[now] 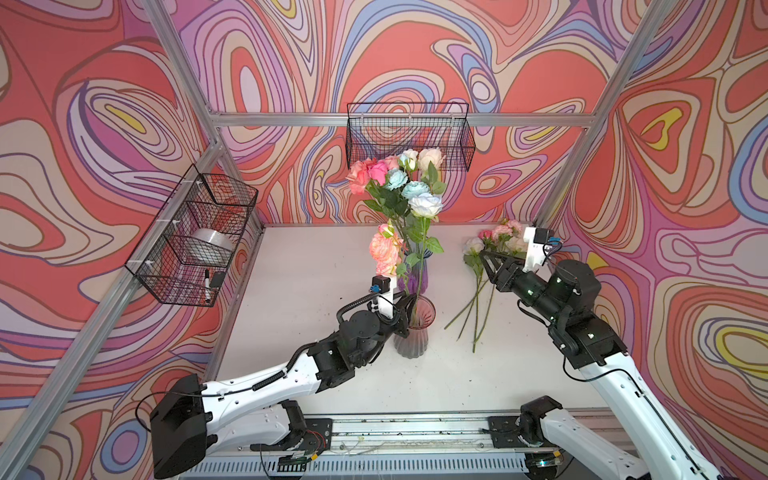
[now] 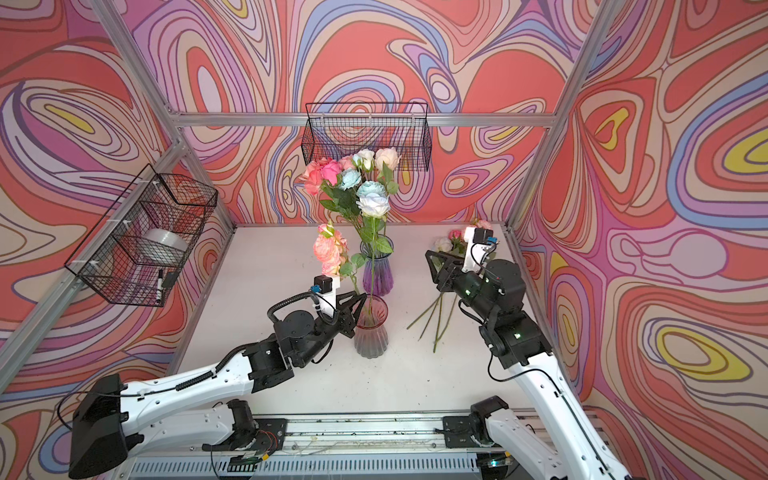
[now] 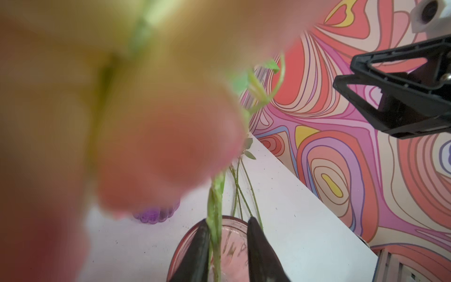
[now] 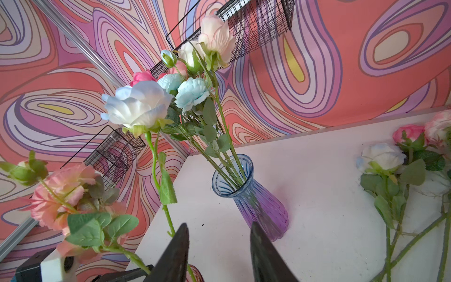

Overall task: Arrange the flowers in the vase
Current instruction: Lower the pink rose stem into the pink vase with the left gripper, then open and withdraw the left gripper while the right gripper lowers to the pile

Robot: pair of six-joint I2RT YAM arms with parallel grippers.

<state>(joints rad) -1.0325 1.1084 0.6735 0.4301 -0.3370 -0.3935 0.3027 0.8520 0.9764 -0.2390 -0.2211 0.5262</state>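
A pink glass vase (image 1: 411,332) (image 2: 371,332) (image 3: 234,246) stands mid-table. My left gripper (image 1: 406,313) (image 2: 358,311) (image 3: 228,219) hangs at its rim, open. The stem (image 3: 216,195) of a peach rose (image 1: 384,249) (image 2: 328,251) (image 4: 63,193) runs between the jaws into the vase, leaning on one finger and clear of the other. Behind it, a purple vase (image 1: 415,274) (image 2: 377,274) (image 4: 261,207) holds several flowers (image 1: 399,178) (image 2: 357,178) (image 4: 192,90). More flowers (image 1: 478,307) (image 2: 440,311) (image 4: 380,156) lie at the right. Above them hovers my right gripper (image 1: 484,259) (image 2: 429,262) (image 4: 219,224), open and empty.
A wire basket (image 1: 409,137) (image 2: 365,135) hangs on the back wall. Another wire basket (image 1: 191,237) (image 2: 141,237) on the left wall holds a tape roll and a marker. Patterned walls close in three sides, and the arm rail (image 1: 415,428) runs along the front.
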